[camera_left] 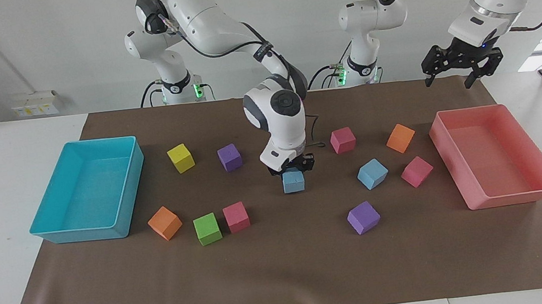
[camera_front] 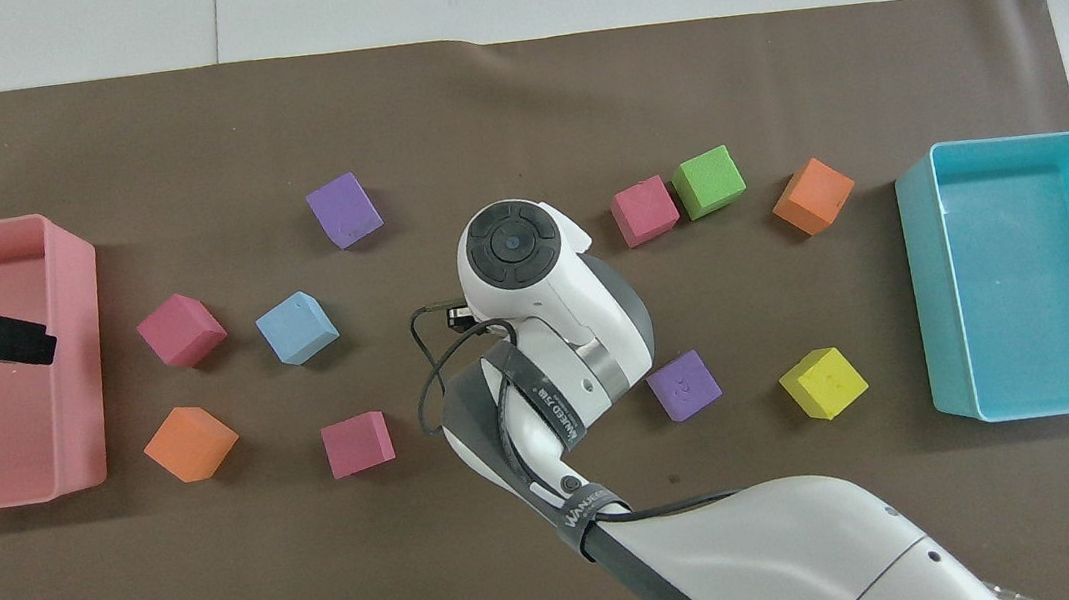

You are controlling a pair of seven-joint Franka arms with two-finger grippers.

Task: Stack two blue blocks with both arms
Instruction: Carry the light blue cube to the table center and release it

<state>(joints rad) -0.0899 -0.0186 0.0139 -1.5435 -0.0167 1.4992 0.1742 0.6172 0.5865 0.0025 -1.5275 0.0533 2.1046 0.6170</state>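
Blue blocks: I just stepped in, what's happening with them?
The right pincer is shut on one blue block over the middle of the brown mat. The other blue block sits on the mat toward the left arm's end, untouched, so nothing is stacked yet. The left pincer waits open above the pink tray.

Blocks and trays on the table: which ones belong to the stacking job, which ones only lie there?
Job: held blue block in the right gripper; loose blue block.
Lying about: purple, pink, orange, yellow, green cubes; both trays.
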